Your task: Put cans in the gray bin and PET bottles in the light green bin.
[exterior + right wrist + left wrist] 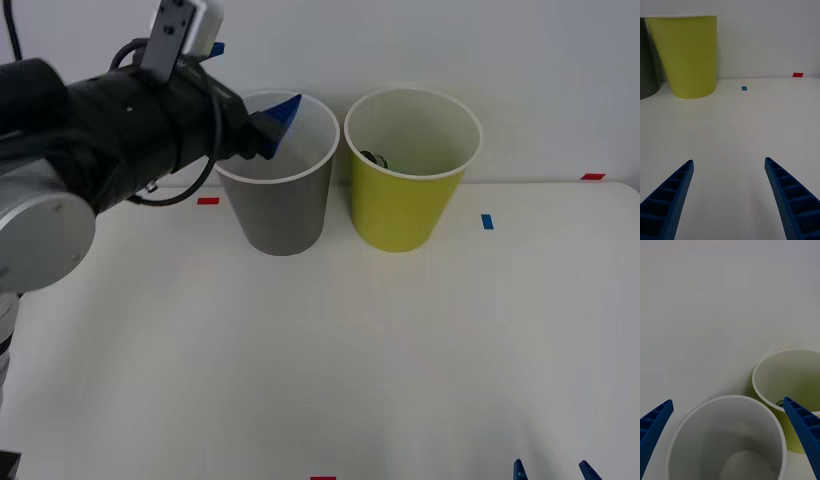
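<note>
Left gripper (730, 435) hangs wide open and empty above the gray bin (280, 215). Beside it, the light green bin (405, 200) seemingly holds the bottle (375, 159) already. Right gripper (729, 198) rests open, low over the table (320, 350). Judging so, sorting looks finished; retreat comes next.

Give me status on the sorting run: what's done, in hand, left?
Done: a green bottle lies inside the light green bin. In hand: nothing; the left gripper hangs open above the gray bin, whose visible inside looks empty. The right gripper rests open near the table's front edge. Left: nothing on the table to sort.
</note>
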